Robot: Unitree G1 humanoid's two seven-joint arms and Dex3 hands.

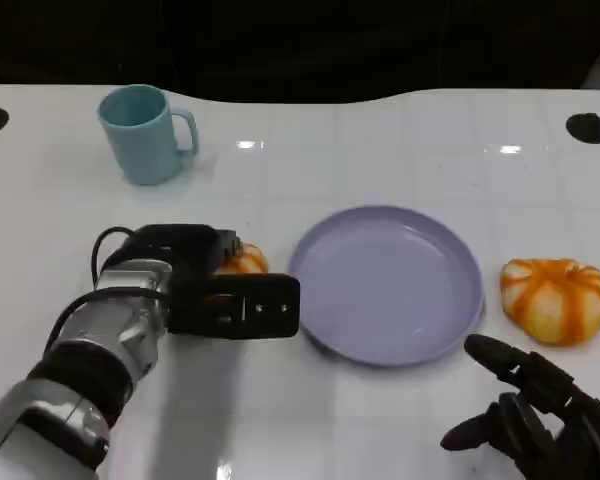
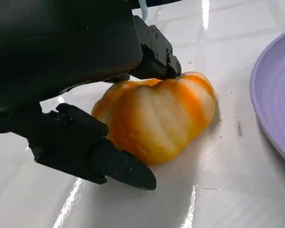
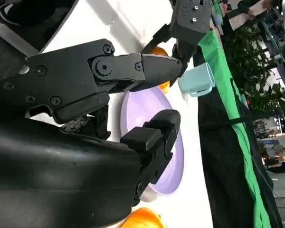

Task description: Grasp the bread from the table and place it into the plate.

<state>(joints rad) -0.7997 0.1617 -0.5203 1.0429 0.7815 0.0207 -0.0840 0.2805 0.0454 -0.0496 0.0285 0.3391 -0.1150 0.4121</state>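
Bread (image 2: 156, 118) on counter (image 1: 380, 140), just left of plate (image 1: 390, 285). Your left robot hand (image 1: 220, 290) brackets it, fingers (image 2: 92, 152) apart, not gripping. Soft, light: squeeze gently across flanks.

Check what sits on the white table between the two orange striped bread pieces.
The round lilac plate, in the head view, between the bread at the left hand and the bread on the right.
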